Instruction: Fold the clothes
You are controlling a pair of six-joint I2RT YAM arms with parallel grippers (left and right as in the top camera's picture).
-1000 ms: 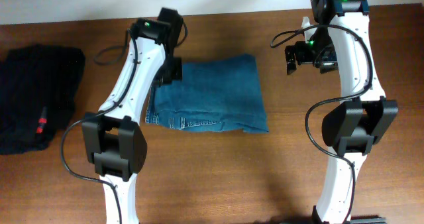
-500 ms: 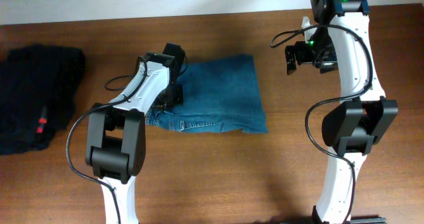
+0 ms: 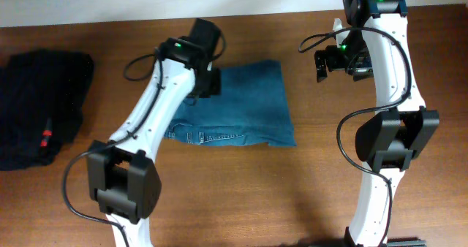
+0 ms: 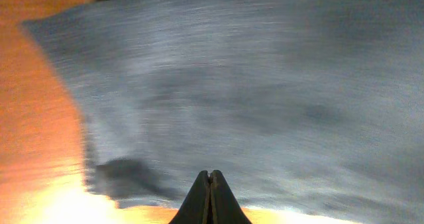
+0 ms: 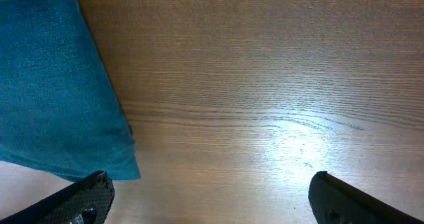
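Left hand [image 4: 210,184] has swung up to the back-left corner of the folded medium-blue denim jeans [image 3: 248,104], fingers together, empty, prob. smoothing. Jeans lie mid brown wooden worktop [image 3: 292,203]; right hand [image 5: 212,201] waits alongside, fingers apart, clear of cloth.

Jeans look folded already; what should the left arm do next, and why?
Probably smooth the front-right part of the jeans with the left gripper: its jaws are shut with no cloth visibly pinched, and the jeans lie in a compact folded rectangle on the table.
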